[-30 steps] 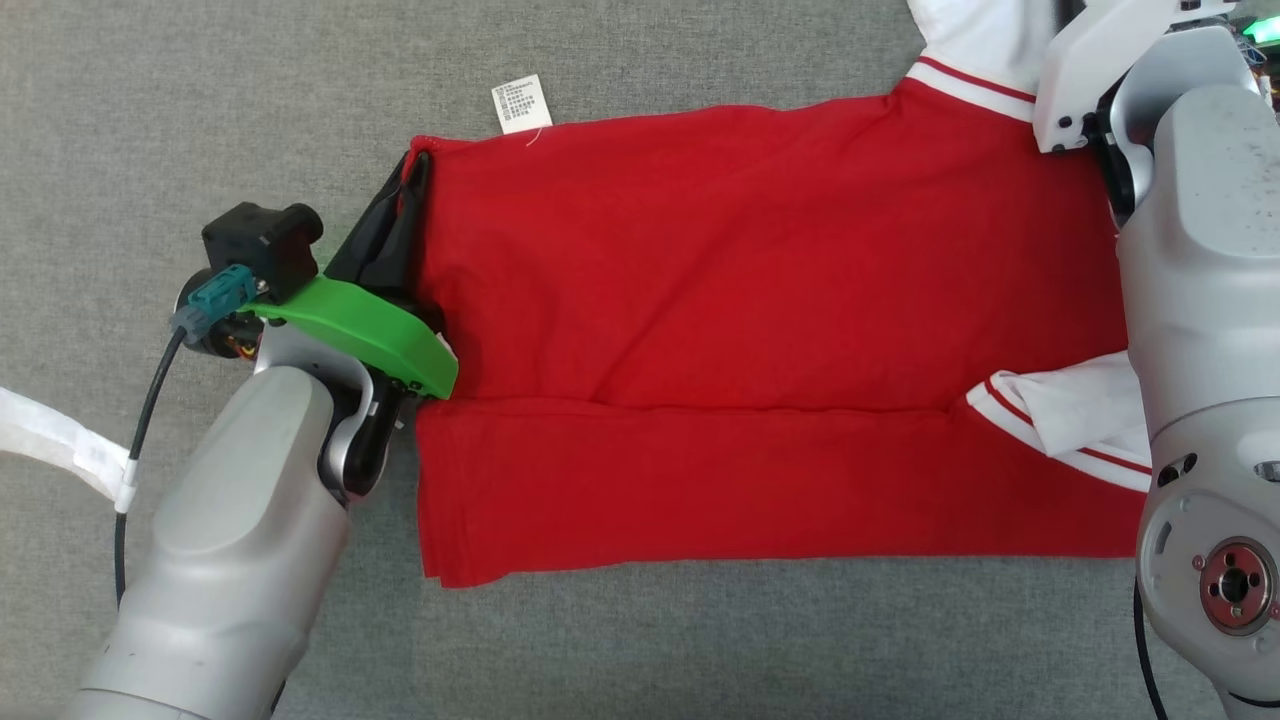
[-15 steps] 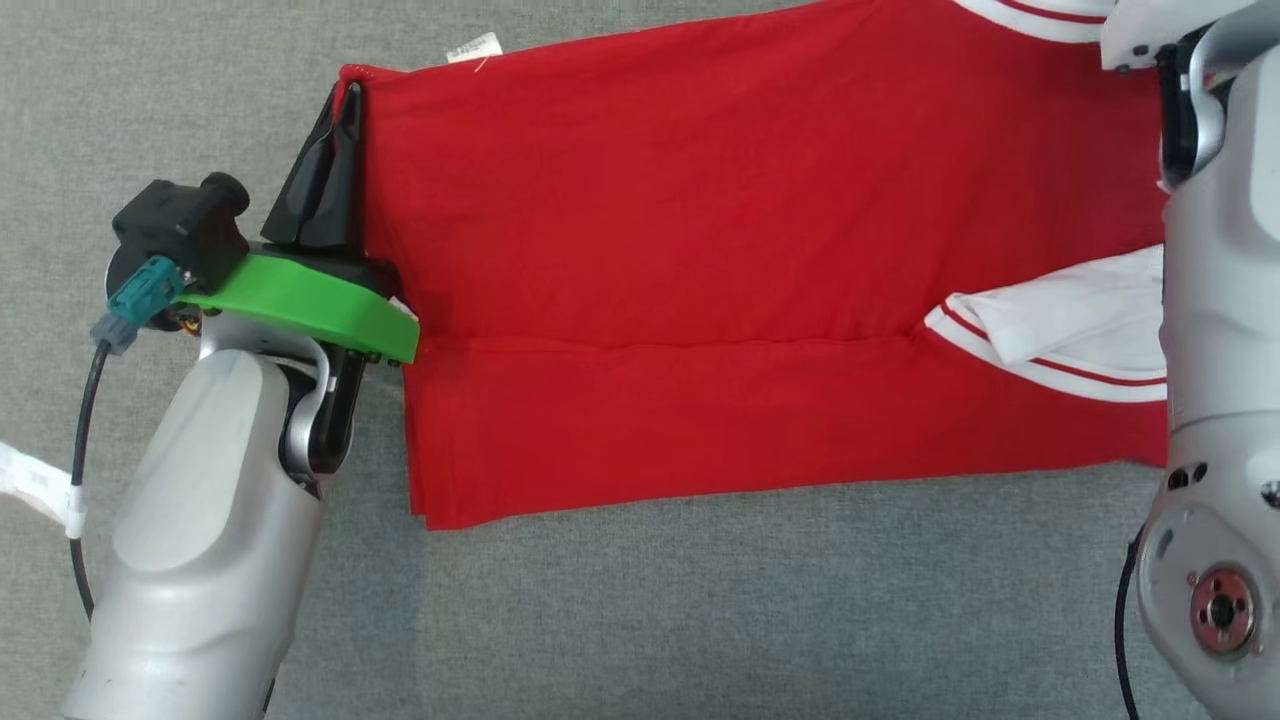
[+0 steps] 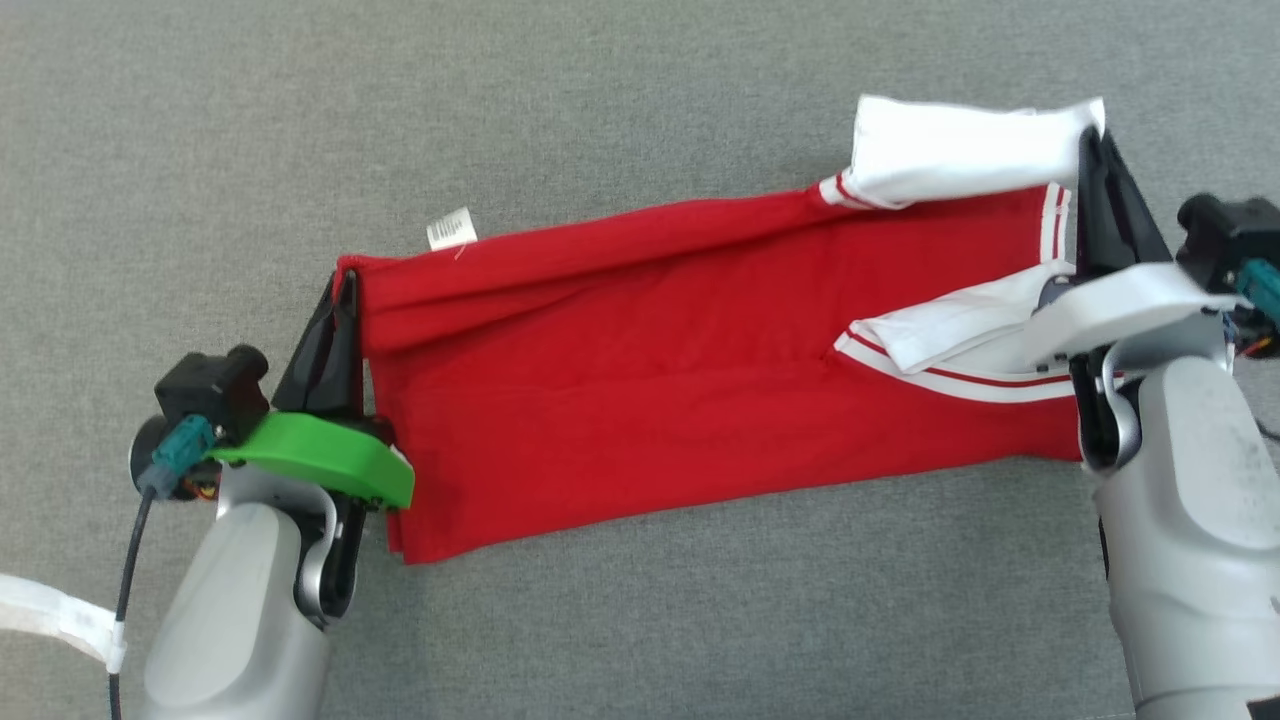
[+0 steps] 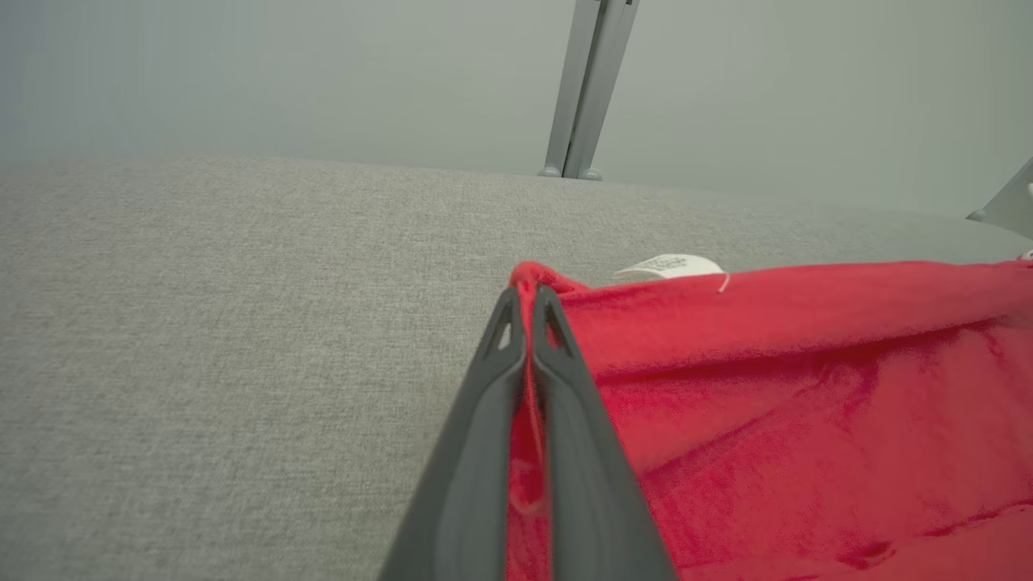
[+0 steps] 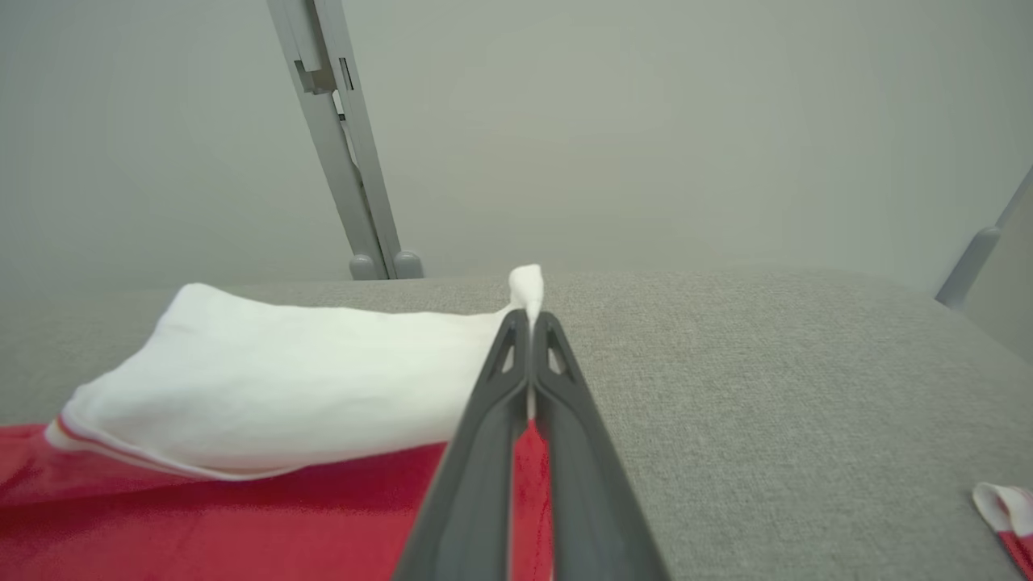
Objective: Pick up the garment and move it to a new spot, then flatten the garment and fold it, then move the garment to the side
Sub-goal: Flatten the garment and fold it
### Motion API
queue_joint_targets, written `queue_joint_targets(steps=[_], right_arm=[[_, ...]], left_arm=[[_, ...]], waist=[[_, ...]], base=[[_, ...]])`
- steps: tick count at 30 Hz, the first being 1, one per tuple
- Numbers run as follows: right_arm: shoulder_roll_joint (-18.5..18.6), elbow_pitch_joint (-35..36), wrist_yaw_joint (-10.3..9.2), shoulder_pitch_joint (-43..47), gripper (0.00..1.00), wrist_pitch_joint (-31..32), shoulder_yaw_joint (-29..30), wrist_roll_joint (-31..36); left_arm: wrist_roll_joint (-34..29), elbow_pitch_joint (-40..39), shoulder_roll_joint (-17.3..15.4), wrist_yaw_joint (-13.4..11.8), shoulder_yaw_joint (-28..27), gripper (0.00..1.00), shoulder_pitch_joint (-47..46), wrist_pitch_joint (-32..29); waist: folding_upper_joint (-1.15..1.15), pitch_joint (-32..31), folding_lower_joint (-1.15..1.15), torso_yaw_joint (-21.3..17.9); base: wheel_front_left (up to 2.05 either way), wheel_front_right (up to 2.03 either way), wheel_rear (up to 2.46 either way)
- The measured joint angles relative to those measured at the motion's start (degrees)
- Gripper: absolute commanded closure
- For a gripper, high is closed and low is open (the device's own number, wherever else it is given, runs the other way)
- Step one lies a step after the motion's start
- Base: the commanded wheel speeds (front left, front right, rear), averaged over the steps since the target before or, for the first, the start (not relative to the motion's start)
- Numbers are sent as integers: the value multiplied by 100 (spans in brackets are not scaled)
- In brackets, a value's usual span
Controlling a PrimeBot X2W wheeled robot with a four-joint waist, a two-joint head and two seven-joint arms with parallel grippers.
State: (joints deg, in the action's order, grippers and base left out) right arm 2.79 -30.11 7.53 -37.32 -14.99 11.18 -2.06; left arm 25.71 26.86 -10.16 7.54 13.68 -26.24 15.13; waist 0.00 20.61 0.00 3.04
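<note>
The garment (image 3: 650, 370) is a red shirt with white, red-striped sleeves, folded lengthwise and stretched between my two arms above the grey surface. My left gripper (image 3: 345, 285) is shut on its hem corner at the left; the left wrist view has red cloth (image 4: 767, 387) pinched between the dark fingers (image 4: 581, 452). My right gripper (image 3: 1090, 145) is shut on the far right corner where a white sleeve (image 3: 960, 150) lies folded over; in the right wrist view a white tuft (image 5: 526, 286) sticks out past the fingertips. A white label (image 3: 450, 229) hangs off the far edge.
Grey fabric (image 3: 600, 100) covers the whole work surface. A white strap (image 3: 50, 610) on my left arm's cable lies at the lower left. Grey metal legs (image 4: 585, 89) stand beyond the far edge, against a pale wall.
The head camera has shifted. The garment now looks narrower, sagging between both grippers, and the right gripper with its white sleeve corner has come into the picture.
</note>
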Motion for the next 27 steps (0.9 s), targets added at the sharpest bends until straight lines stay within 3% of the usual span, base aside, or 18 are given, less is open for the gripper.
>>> queue_joint_targets(steps=[11,12,13,14,15,27], right_arm=[[-1,-20,0,1260,100,0,34,-636],[-1,-63,0,1313,100,0,49,-648],[-3,-143,0,1372,71,0,82,-647],[-2,-231,0,1433,40,0,120,-635],[-5,-281,0,1478,0,1,157,-617],[0,-335,0,1619,0,0,285,-370]], left_arm=[[-209,190,98,0,56,100,897,0],[-211,207,119,0,52,95,970,0],[-216,229,152,0,15,56,1068,0],[-225,236,185,1,-51,0,1172,0],[-235,253,207,1,-90,0,1243,0],[-676,-100,526,0,-612,0,2090,0]], waist=[[0,-604,0,-208],[0,-639,0,-211],[0,-682,0,-214],[0,-724,0,-213],[0,-756,0,-211],[0,-974,0,-3]], base=[[0,0,0],[0,0,0],[0,0,0],[0,0,0],[0,0,0],[0,0,0]])
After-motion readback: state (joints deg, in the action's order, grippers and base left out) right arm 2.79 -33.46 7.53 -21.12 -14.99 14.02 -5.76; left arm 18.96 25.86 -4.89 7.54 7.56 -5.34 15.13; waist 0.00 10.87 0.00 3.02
